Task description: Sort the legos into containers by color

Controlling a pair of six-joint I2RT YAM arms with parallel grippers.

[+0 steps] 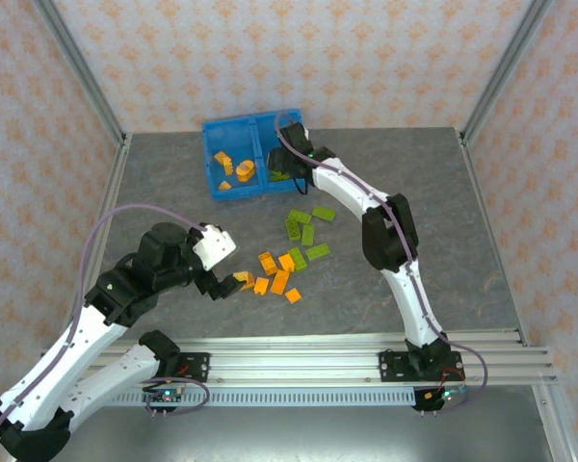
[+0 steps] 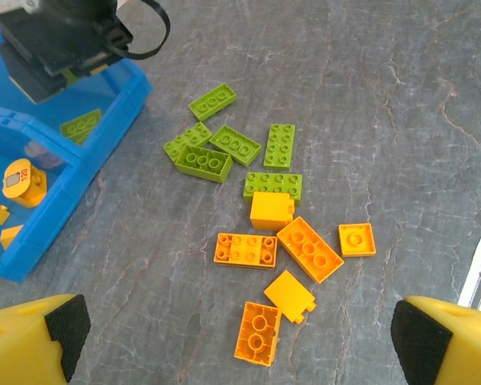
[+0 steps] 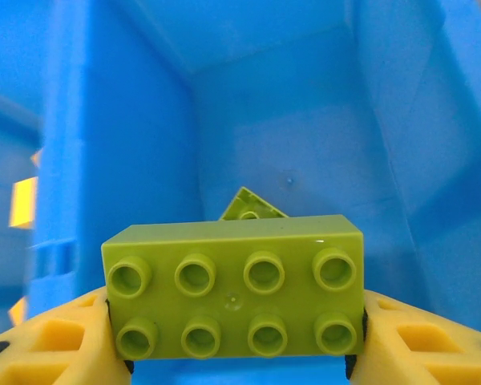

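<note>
The blue bin (image 1: 241,195) stands at the back of the table, its wall also in the left wrist view (image 2: 104,120). Orange legos (image 1: 233,166) lie in its left compartment. My right gripper (image 1: 287,166) hangs inside the right compartment, shut on a lime green eight-stud brick (image 3: 234,273), above another green brick (image 3: 252,207). Loose green legos (image 1: 303,226) (image 2: 224,148) and orange legos (image 1: 275,274) (image 2: 289,249) lie scattered mid-table. My left gripper (image 1: 229,282) (image 2: 244,335) hovers open over the orange cluster, nothing between its fingers.
The right arm (image 1: 385,236) reaches across the table just right of the green legos. A metal rail (image 1: 366,361) runs along the near edge. Patterned walls and frame posts (image 1: 82,67) enclose the table.
</note>
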